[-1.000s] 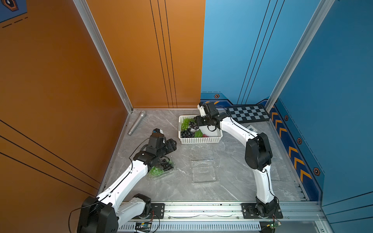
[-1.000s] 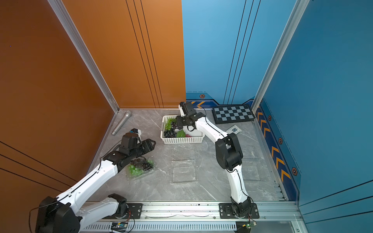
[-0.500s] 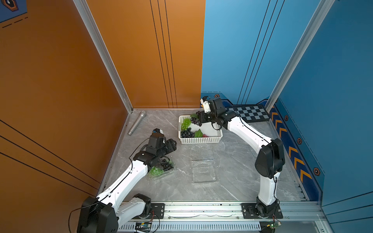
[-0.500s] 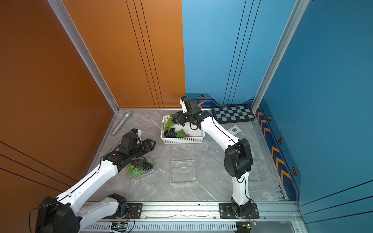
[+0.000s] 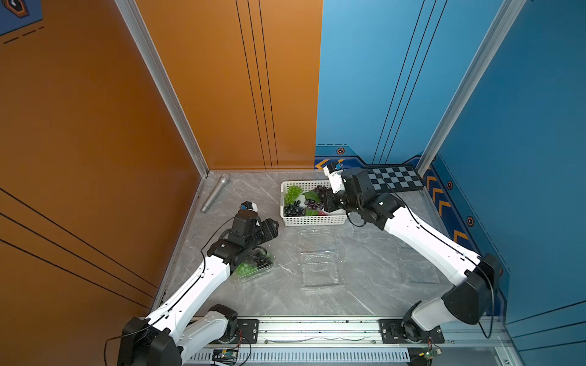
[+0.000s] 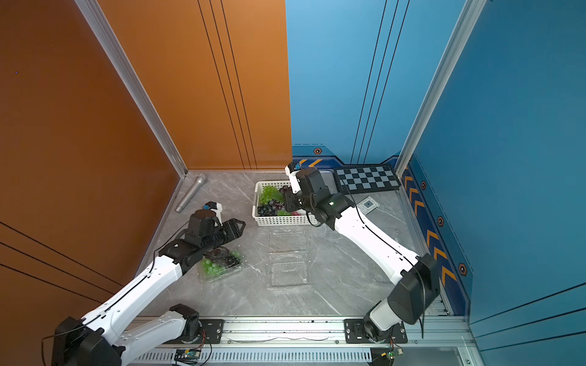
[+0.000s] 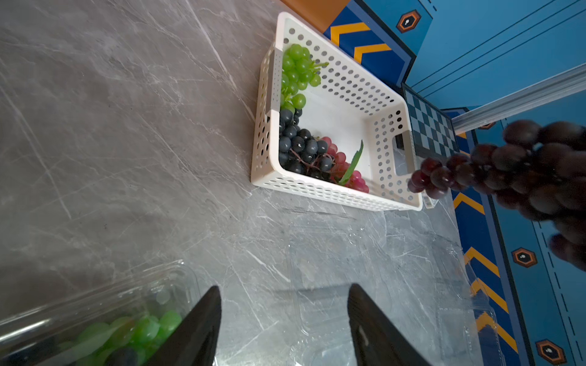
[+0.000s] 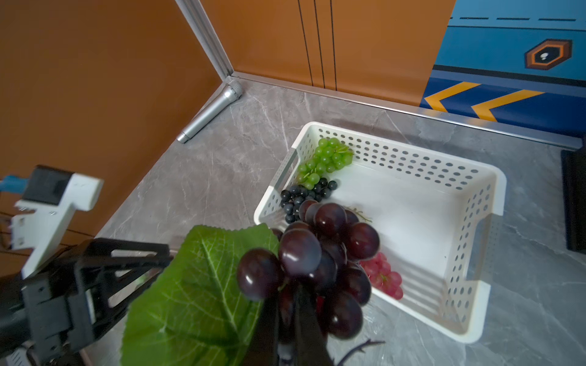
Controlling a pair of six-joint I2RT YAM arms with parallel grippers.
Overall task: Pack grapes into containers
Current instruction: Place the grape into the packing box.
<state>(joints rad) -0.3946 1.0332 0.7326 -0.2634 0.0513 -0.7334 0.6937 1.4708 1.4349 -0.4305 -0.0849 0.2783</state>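
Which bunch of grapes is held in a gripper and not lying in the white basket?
The dark purple bunch with the big green leaf, pinched by the right gripper. The green bunch, black bunch and pink bunch lie in the basket.

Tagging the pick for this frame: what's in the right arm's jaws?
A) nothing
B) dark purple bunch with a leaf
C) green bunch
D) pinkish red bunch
B: the right wrist view shows the jaws shut on the stem of a dark purple bunch with a green leaf, while the green bunch and pinkish red bunch lie in the white basket.
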